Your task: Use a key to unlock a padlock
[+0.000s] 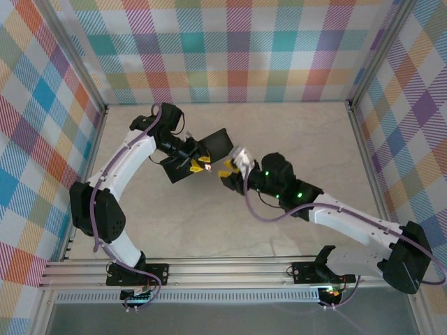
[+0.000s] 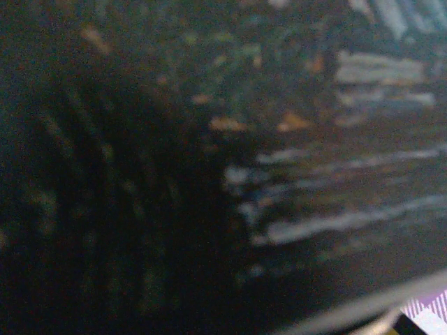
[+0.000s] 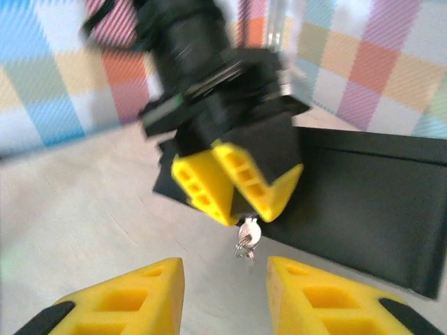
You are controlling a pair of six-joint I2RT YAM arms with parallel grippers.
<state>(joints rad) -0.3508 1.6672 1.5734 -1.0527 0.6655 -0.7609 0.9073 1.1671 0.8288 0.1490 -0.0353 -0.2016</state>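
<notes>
Pale tabletop (image 1: 209, 230) with black box (image 3: 363, 202); padlock with key (image 3: 247, 237) in left claw (image 3: 241, 209) at its edge.

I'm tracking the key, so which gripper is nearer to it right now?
Left. The left gripper pinches the padlock, whose key sticks out below its fingers. The right gripper is open and faces the key with a gap between them.

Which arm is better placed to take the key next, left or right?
Right. The right gripper, open, faces the key sticking out of the padlock in the left gripper just ahead.
</notes>
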